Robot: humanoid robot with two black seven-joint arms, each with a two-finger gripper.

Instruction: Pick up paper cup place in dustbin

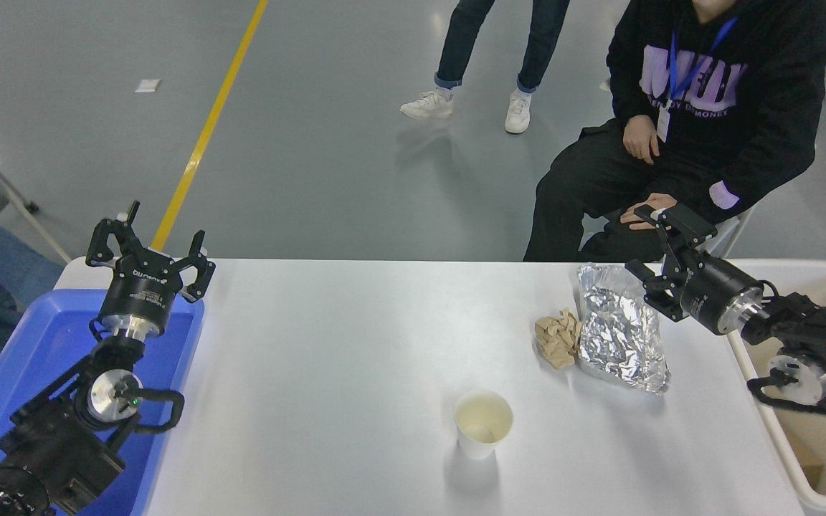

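The white paper cup (482, 423) stands upright on the white table (327, 373), near the front, right of centre. The cream-white dustbin (764, 405) sits at the table's right edge, partly behind my right arm. My right gripper (644, 244) is open and empty, held above the table's far right corner, well away from the cup. My left gripper (148, 244) is open and empty, parked over the blue tray at the left.
A crinkled silver foil sheet (621, 330) and a crumpled brown paper wad (558, 337) lie between the cup and my right gripper. A blue plastic tray (40, 351) is at the left. A seated person (692, 129) is beyond the far right edge; another stands behind.
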